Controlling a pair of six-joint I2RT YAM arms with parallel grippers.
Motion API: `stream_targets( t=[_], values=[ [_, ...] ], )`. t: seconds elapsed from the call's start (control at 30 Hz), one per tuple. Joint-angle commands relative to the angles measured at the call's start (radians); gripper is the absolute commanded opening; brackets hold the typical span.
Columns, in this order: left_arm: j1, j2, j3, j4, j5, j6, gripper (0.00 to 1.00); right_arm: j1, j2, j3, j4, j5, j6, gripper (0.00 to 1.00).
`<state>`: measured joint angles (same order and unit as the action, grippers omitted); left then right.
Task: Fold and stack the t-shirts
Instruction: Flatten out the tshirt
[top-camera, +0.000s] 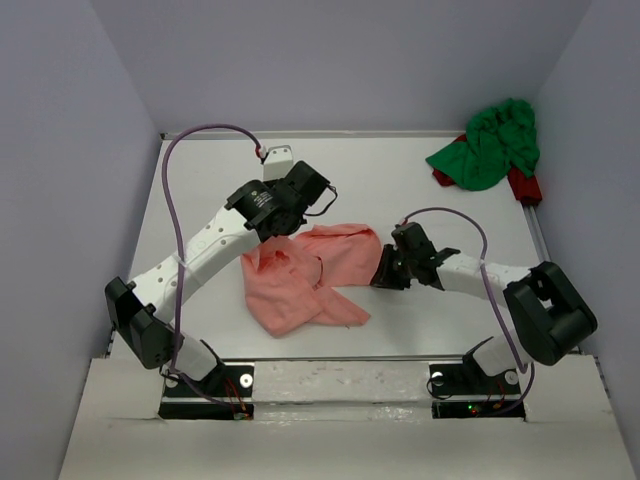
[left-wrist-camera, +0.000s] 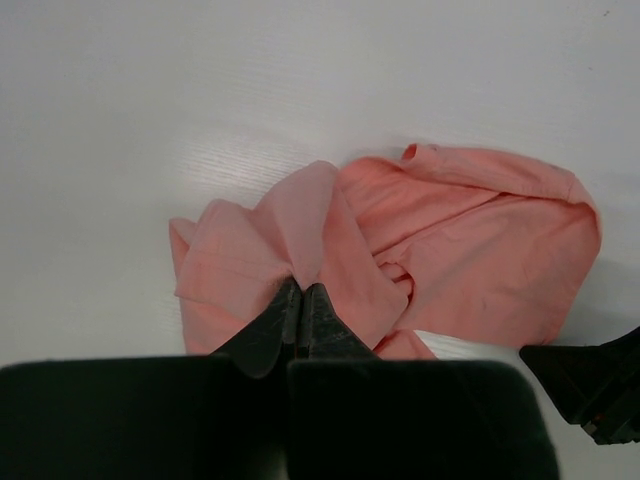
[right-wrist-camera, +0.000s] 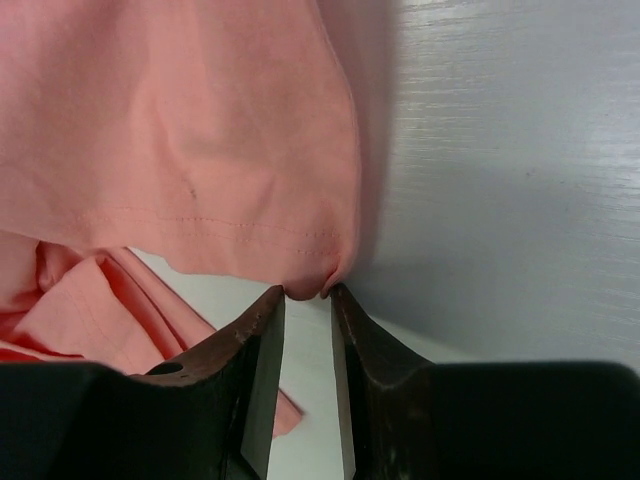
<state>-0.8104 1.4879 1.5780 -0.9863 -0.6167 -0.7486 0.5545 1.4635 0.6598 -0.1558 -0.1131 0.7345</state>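
Your table, 1, holds t-shirts, 2: salmon-pink t-shirt, 1; green t-shirt, 1. Red item, 1. You have arms, 2: left arm, right arm; grippers, 2: left gripper, right gripper

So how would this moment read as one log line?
left gripper: shut on pink t-shirt | right gripper: jaws narrow at its hem, grip unclear | green t-shirt: crumpled, far corner

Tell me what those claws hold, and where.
Left end effector pinches a fold of the pink t-shirt. Right end effector straddles its hem corner; grip unclear.
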Motion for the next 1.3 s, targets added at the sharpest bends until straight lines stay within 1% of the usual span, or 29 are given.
stream_targets(
  t=[0.0, 0.1, 0.17, 0.2, 0.23, 0.27, 0.33, 0.53, 0.57, 0.67, 0.8, 0.83, 1.13, 1.23, 1.27],
  values=[
    [0.004, -0.061, -0.033, 0.028, -0.003, 0.017, 0.0, 0.019, 0.03, 0.027, -0.008, 0.029, 0.002, 0.3],
    [0.005, -0.078, -0.049, 0.034, 0.005, 0.015, 0.0, 0.019, 0.038, 0.043, -0.024, 0.044, 0.005, 0.31],
    [0.005, -0.083, -0.053, 0.031, 0.006, 0.015, 0.0, 0.028, 0.031, 0.049, -0.027, 0.065, 0.011, 0.34],
    [0.007, -0.09, -0.058, 0.034, 0.005, 0.017, 0.0, 0.041, 0.026, 0.05, -0.036, 0.073, 0.014, 0.36],
    [0.007, -0.094, -0.065, 0.034, 0.0, 0.017, 0.0, 0.041, 0.015, 0.054, -0.045, 0.102, 0.023, 0.41],
    [0.007, -0.097, -0.067, 0.038, 0.002, 0.017, 0.0, 0.053, 0.006, 0.054, -0.053, 0.108, 0.026, 0.43],
    [0.01, -0.101, -0.069, 0.041, 0.009, 0.02, 0.0, 0.062, -0.021, 0.05, -0.074, 0.168, 0.045, 0.47],
    [0.014, -0.087, -0.064, 0.063, 0.02, 0.04, 0.0, 0.062, -0.068, 0.043, -0.131, 0.234, 0.059, 0.49],
    [0.014, -0.08, -0.062, 0.064, 0.026, 0.043, 0.0, 0.062, -0.069, 0.047, -0.149, 0.259, 0.062, 0.49],
    [0.014, -0.077, -0.064, 0.071, 0.031, 0.052, 0.0, 0.062, -0.054, 0.067, -0.16, 0.27, 0.059, 0.49],
    [0.016, -0.084, -0.05, 0.055, 0.023, 0.054, 0.0, 0.062, -0.005, 0.096, -0.162, 0.276, 0.046, 0.45],
    [0.016, -0.087, -0.05, 0.051, 0.02, 0.054, 0.0, 0.062, 0.0, 0.101, -0.159, 0.268, 0.048, 0.4],
    [0.025, -0.113, -0.065, 0.054, 0.029, 0.06, 0.0, 0.062, 0.075, 0.146, -0.136, 0.256, 0.043, 0.36],
    [0.027, -0.115, -0.069, 0.054, 0.028, 0.063, 0.0, 0.062, 0.077, 0.146, -0.129, 0.251, 0.045, 0.33],
    [0.027, -0.118, -0.069, 0.054, 0.026, 0.066, 0.0, 0.062, 0.077, 0.144, -0.129, 0.248, 0.046, 0.3]
  ],
)
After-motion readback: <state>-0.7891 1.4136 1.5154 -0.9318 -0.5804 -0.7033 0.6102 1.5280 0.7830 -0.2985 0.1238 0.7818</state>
